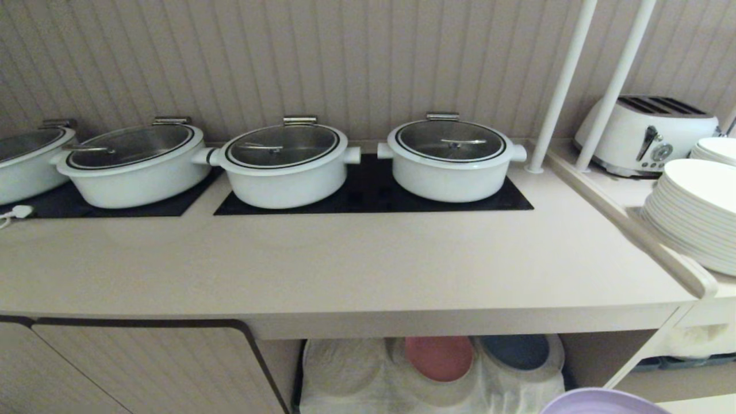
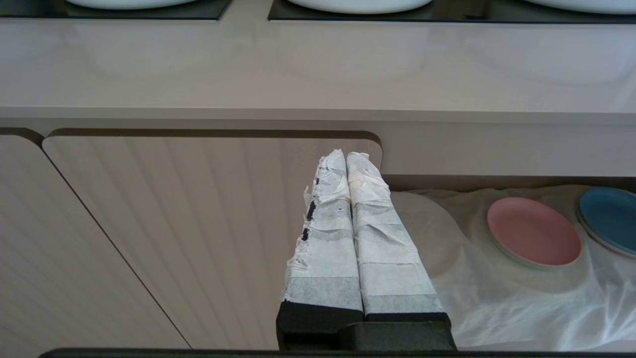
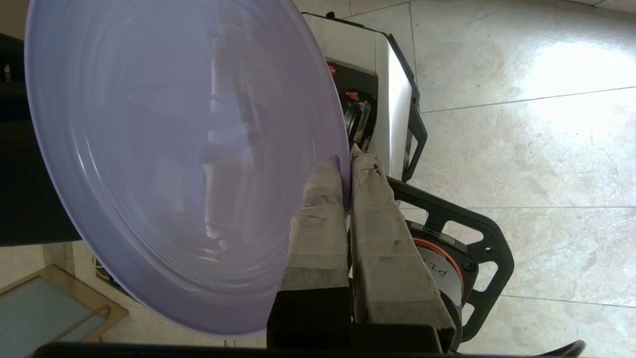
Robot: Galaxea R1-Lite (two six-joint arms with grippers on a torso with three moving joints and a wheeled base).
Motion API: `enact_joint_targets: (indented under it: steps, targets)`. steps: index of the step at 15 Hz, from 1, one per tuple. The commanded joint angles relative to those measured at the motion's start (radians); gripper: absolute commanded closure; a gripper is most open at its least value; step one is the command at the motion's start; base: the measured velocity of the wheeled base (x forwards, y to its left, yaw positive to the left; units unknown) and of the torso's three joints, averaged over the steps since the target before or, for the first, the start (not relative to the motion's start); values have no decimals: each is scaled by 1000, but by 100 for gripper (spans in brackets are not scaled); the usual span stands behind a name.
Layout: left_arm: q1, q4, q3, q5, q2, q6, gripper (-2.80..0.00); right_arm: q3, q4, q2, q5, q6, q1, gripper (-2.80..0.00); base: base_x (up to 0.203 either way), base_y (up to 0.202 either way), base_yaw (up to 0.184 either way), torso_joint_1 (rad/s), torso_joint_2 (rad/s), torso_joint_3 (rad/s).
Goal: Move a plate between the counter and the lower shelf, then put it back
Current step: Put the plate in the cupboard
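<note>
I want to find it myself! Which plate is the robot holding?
Look below the counter, past the shelf with a pink plate and a blue plate. The plate is in the right gripper, pinched by its rim. It's the only lilac one.

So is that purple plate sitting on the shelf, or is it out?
Out. The right hand is shut on the plate's rim, holding it above the floor; only a pink and a blue plate lie in the lower shelf.
</note>
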Motion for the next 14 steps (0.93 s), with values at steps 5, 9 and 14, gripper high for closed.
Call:
enact_joint_targets:
  steps: [5,9,14]
  targets:
    - [0,0,0,0,1,-1,0,-3,19,0,4,-2,-2,0,0,0,0,0,0,0]
    - [0,0,0,0,1,-1,0,-5,45,0,6,-4,-2,0,0,0,0,0,0,0]
    - [0,0,0,0,1,-1,0,-10,45,8,7,-4,-3,0,0,0,0,0,0,0]
